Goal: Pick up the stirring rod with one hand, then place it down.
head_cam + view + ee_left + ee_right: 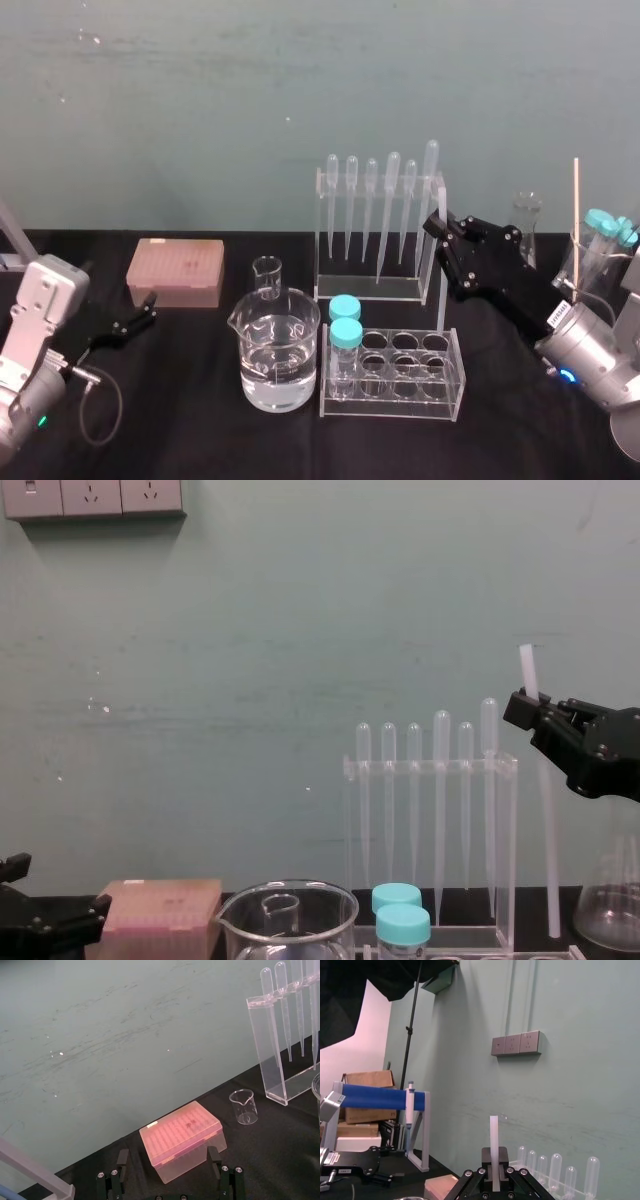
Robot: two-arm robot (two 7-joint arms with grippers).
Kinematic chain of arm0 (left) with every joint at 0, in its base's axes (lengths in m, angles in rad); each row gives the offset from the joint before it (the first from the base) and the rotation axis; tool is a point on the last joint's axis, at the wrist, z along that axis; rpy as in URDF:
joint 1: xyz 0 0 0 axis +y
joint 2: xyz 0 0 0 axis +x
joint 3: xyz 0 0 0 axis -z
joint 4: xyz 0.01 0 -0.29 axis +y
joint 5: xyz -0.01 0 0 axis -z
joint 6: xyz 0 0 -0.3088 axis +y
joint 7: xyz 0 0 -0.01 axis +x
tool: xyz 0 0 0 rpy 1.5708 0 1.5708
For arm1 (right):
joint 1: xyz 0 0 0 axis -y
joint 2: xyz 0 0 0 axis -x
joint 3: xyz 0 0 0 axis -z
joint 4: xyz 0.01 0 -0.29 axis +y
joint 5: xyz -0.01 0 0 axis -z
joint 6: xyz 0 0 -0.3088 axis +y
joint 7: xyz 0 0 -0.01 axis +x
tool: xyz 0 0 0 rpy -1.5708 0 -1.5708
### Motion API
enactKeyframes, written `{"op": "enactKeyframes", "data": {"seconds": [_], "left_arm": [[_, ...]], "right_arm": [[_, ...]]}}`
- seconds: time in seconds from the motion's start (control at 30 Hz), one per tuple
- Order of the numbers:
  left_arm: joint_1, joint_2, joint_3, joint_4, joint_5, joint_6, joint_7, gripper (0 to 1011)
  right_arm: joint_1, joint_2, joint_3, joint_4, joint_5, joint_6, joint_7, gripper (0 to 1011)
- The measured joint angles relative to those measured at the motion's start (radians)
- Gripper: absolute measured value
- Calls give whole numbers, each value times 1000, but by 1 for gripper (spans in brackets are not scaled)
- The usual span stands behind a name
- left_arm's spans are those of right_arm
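Note:
The stirring rod (545, 830) is a thin translucent-white stick that stands nearly upright just to the right of the pipette rack (430, 770). My right gripper (522, 708) is shut on its upper part, with a short end poking out above the fingers. In the right wrist view the rod (494, 1140) rises straight from between the black fingers (485, 1157). Its lower end hangs close to the table; whether it touches I cannot tell. In the head view the right gripper (440, 225) reaches in from the right. My left gripper (167, 1170) rests open at the far left, near the pink box.
A large beaker of water (280, 360) and a small beaker (267, 278) stand centre-left. A clear tube rack (395, 375) with two teal-capped tubes sits in front. A pink tip box (175, 272) lies left; a flask (527, 225) and a beaker of tubes (590, 260) stand far right.

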Motion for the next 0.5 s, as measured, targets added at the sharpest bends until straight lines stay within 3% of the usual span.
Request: {"op": "enactKeyframes", "data": {"seconds": [0.5], "left_arm": [[0, 0, 0, 0, 0, 0, 0, 1000]], "right_arm": [[1, 1, -4, 0, -2, 0, -1, 66]]}}
